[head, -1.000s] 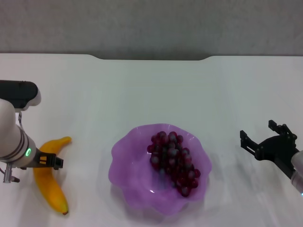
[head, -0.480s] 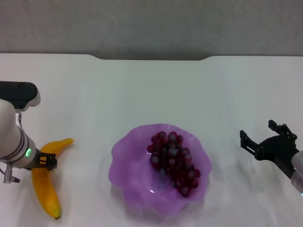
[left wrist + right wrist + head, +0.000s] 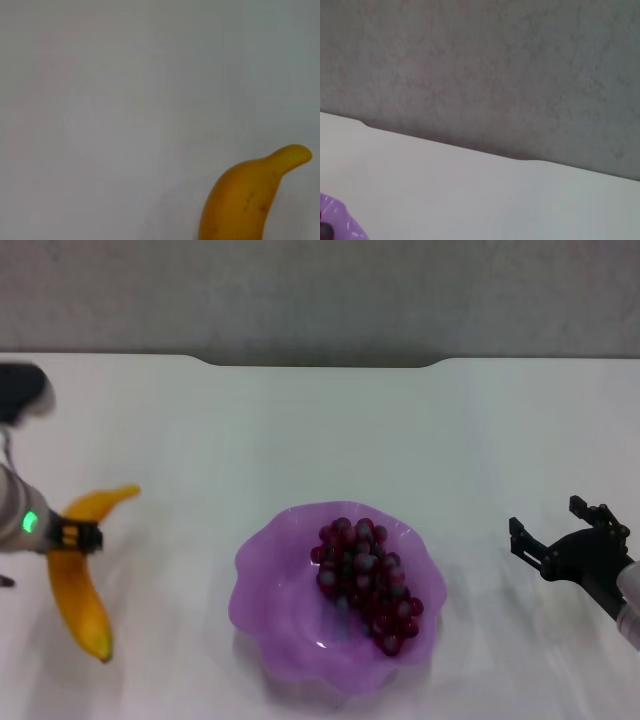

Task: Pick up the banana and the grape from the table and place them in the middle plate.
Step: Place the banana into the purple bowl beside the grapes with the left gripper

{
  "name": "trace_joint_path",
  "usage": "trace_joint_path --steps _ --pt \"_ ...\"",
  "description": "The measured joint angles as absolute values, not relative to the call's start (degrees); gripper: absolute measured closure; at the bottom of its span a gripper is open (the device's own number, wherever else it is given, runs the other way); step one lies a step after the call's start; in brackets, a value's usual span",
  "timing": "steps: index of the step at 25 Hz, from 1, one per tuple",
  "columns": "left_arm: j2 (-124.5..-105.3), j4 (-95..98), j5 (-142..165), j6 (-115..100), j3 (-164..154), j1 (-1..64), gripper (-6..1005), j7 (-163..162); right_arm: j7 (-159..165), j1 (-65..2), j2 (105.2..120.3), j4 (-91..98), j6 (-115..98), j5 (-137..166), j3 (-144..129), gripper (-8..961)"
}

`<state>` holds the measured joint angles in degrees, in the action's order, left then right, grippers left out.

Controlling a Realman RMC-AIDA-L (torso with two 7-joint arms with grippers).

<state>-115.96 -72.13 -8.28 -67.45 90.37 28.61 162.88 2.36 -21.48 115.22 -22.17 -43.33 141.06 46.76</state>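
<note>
Lift has begun: the left gripper (image 3: pixel 75 537), pinched on the curved yellow-orange banana (image 3: pixel 77 583), has raised it off the white table (image 3: pixel 300 430) since a second ago. Dark red-purple grape bunch (image 3: pixel 365 582) already lies in the translucent purple scalloped plate (image 3: pixel 270 625); right gripper (image 3: pixel 560 540) waits spread, well apart

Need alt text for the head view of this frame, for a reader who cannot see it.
The left gripper holds the banana at the table's left side. The grape bunch lies in the middle plate, and the right gripper waits open at the right.
</note>
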Motion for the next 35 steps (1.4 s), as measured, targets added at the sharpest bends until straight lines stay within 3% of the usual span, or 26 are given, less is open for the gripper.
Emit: trace_joint_path --steps 5,9,17,21,35 --pt "-114.66 -84.0 -10.8 -72.8 90.4 25.4 488 163.0 2.2 -21.4 115.17 -22.1 -43.3 141.1 46.8 50" --pt "-116.26 -90.8 -12.7 -71.4 87.2 21.7 488 163.0 2.2 -21.5 115.15 -22.1 -43.3 141.1 46.8 50" --pt "-116.22 -96.8 -12.1 -69.6 75.4 22.0 489 162.9 2.1 -21.7 115.14 -21.8 -43.2 141.1 46.8 49" --pt "-117.03 -96.6 -3.8 -62.4 70.2 19.8 489 160.9 2.1 -21.8 115.13 -21.8 -43.3 141.0 46.9 49" --pt "-116.79 -87.5 9.7 -17.3 67.6 5.1 488 153.4 2.3 -21.6 115.19 -21.3 -43.3 140.6 46.9 50"
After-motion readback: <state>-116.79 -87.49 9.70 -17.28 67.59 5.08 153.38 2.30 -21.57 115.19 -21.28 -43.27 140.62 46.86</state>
